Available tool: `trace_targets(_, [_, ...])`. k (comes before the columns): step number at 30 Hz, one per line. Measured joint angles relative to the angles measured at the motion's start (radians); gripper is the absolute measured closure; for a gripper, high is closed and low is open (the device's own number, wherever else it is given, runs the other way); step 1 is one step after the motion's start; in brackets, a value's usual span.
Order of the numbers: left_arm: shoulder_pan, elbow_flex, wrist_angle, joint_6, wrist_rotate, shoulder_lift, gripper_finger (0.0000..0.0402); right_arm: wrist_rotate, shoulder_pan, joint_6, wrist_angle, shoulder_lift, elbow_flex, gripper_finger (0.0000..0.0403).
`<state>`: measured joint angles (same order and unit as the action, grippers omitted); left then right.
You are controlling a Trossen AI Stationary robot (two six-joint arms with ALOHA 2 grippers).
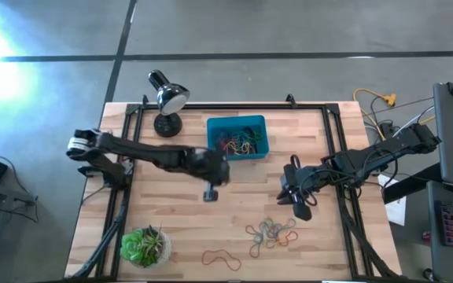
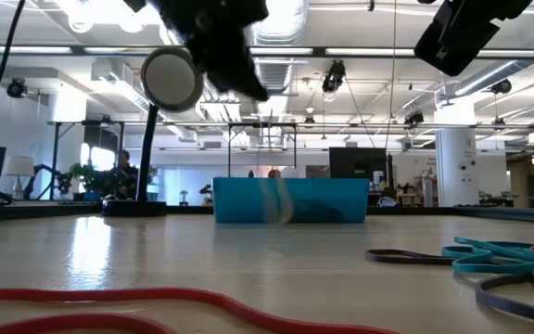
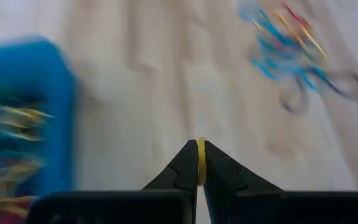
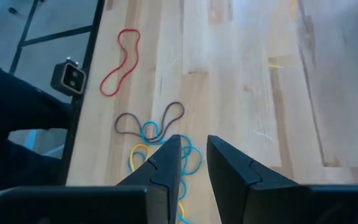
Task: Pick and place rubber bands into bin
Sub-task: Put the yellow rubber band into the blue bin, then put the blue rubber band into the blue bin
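The teal-blue bin (image 1: 238, 135) stands at the table's far middle and holds several rubber bands. A loose pile of rubber bands (image 1: 272, 232) lies at the near middle, and a single red band (image 1: 221, 257) lies left of it. My left gripper (image 1: 211, 193) hangs above the table between bin and pile, shut on a yellow rubber band (image 3: 201, 163). My right gripper (image 1: 299, 206) hovers over the far right side of the pile, nearly shut, with nothing visible between its fingers. My left gripper pinches the yellow rubber band between its two fingers; only a thin yellow strip (image 3: 201, 149) shows in the slit at the fingertips. The fingers slant down toward the table. The fingers hide the rest of the band, and the gripper is well above the wood.
A black desk lamp (image 1: 167, 98) stands left of the bin at the far edge. A small potted plant (image 1: 144, 245) sits at the near left corner. Black frame rails (image 1: 124, 169) run along the table's left and right sides. Bare wood lies between the bin and the pile.
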<state>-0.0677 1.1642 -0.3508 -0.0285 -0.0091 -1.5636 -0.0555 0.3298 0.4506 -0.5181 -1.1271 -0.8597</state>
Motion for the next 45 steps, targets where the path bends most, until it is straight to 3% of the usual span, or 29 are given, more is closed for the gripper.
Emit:
trace_targets(7, [0.112, 0.068, 0.006, -0.071, -0.132, 0.084, 0.0402, 0.037, 0.000, -0.002, 0.006, 0.000, 0.001, 0.0335])
trace_targets(13, [0.265, 0.118, 0.030, -0.132, -0.131, 0.079, 0.0402, 0.072, -0.001, -0.005, 0.011, 0.000, 0.001, 0.0335])
trace_targets(22, [0.444, 0.117, 0.081, -0.143, -0.042, 0.016, 0.0402, 0.166, -0.001, -0.006, 0.042, 0.000, 0.001, 0.0335])
trace_targets(37, [0.483, 0.105, 0.078, -0.142, -0.017, -0.091, 0.0399, 0.244, -0.001, -0.006, 0.087, 0.000, 0.001, 0.0335])
trace_targets(45, [0.482, 0.105, 0.079, -0.141, 0.044, -0.109, 0.0321, 0.246, -0.001, -0.006, 0.088, 0.000, 0.001, 0.0335])
